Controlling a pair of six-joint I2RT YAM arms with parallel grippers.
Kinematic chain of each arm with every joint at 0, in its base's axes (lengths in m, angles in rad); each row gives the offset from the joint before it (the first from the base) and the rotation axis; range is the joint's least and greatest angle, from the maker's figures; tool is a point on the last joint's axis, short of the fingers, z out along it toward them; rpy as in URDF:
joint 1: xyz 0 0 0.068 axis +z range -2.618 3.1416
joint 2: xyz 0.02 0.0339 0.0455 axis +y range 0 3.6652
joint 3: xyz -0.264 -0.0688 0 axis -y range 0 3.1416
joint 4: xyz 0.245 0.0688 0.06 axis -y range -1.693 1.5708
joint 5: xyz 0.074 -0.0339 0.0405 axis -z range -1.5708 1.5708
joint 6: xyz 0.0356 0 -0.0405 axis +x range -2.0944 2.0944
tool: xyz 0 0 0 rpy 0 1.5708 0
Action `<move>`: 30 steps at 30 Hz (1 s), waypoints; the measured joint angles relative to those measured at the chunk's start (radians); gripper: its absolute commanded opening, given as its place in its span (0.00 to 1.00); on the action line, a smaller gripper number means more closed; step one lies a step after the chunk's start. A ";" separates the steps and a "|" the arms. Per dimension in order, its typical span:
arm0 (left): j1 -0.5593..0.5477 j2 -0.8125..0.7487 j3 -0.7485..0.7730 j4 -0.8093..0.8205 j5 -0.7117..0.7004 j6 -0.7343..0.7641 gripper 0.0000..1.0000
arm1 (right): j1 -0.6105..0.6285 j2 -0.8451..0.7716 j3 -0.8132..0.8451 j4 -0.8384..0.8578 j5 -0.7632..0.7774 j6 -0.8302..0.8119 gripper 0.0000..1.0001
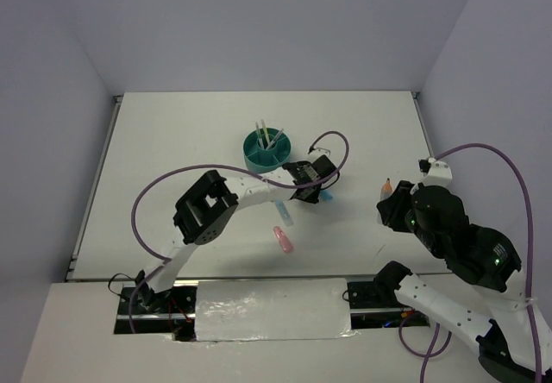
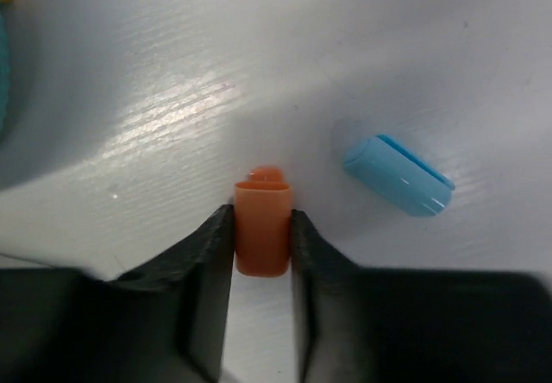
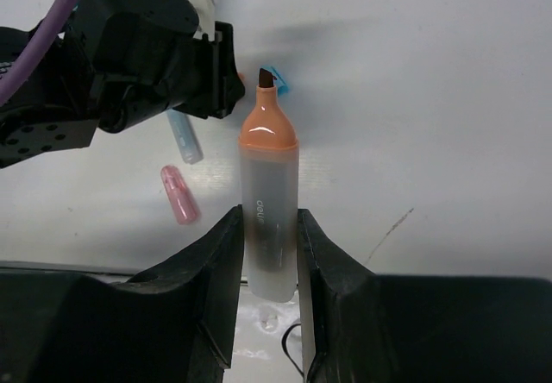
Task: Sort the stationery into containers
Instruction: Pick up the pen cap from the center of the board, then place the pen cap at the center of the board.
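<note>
Left gripper (image 2: 262, 228) pinches stubby smooth orange cap (image 2: 262, 200); right gripper (image 3: 270, 228) pinches frosted cylindrical orange highlighter (image 3: 269, 163), chisel tip bare, barrel print unreadable.

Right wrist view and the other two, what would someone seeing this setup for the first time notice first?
The right gripper, at the right side of the table, clamps an uncapped orange-tipped highlighter, its tip pointing out past the fingers. At mid-table the left gripper pinches a stubby orange cap, with a blue cap lying loose beside it. Just behind sits the teal organizer, with pens standing in it.
</note>
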 measured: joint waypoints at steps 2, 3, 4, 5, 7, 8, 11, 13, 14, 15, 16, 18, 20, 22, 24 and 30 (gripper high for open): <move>0.001 -0.023 -0.039 0.039 0.021 0.052 0.16 | 0.000 -0.008 0.000 0.007 -0.017 -0.009 0.00; 0.001 -0.040 -0.067 0.051 0.029 0.087 0.10 | 0.000 -0.011 0.000 0.011 -0.026 -0.015 0.00; 0.001 -0.059 -0.099 0.060 0.038 0.123 0.06 | 0.000 -0.015 0.001 0.014 -0.035 -0.020 0.00; 0.001 -0.085 -0.137 0.076 0.053 0.161 0.00 | 0.000 -0.017 0.001 0.018 -0.045 -0.025 0.00; 0.001 -0.137 -0.207 0.081 0.079 0.236 0.00 | 0.000 -0.019 0.001 0.027 -0.062 -0.034 0.00; 0.001 -0.170 -0.241 0.079 0.094 0.274 0.00 | 0.000 -0.019 0.001 0.032 -0.067 -0.039 0.00; 0.002 -0.287 -0.339 0.085 0.145 0.370 0.00 | 0.000 -0.018 0.004 0.049 -0.083 -0.049 0.00; 0.002 -0.412 -0.436 0.116 0.192 0.455 0.00 | 0.000 -0.016 0.014 0.058 -0.096 -0.061 0.00; -0.002 -0.481 -0.489 0.130 0.206 0.495 0.00 | 0.000 -0.014 0.021 0.060 -0.102 -0.068 0.00; -0.008 -0.547 -0.534 0.142 0.209 0.529 0.00 | 0.000 -0.014 0.026 0.064 -0.109 -0.076 0.00; -0.022 -0.612 -0.572 0.144 0.215 0.576 0.00 | 0.000 -0.014 0.030 0.068 -0.115 -0.084 0.00; -0.057 -0.691 -0.602 0.132 0.248 0.649 0.00 | 0.000 -0.014 0.037 0.078 -0.125 -0.105 0.00; -0.087 -0.712 -0.599 0.113 0.280 0.701 0.00 | 0.000 -0.011 0.045 0.087 -0.135 -0.125 0.00; -0.095 -0.710 -0.603 0.074 0.284 0.736 0.00 | 0.000 -0.008 0.047 0.104 -0.149 -0.146 0.00; -0.089 -0.711 -0.645 0.047 0.282 0.776 0.00 | 0.000 -0.004 0.047 0.123 -0.169 -0.165 0.00; -0.053 -0.780 -0.846 -0.013 0.286 0.851 0.00 | 0.000 -0.001 0.045 0.178 -0.227 -0.207 0.00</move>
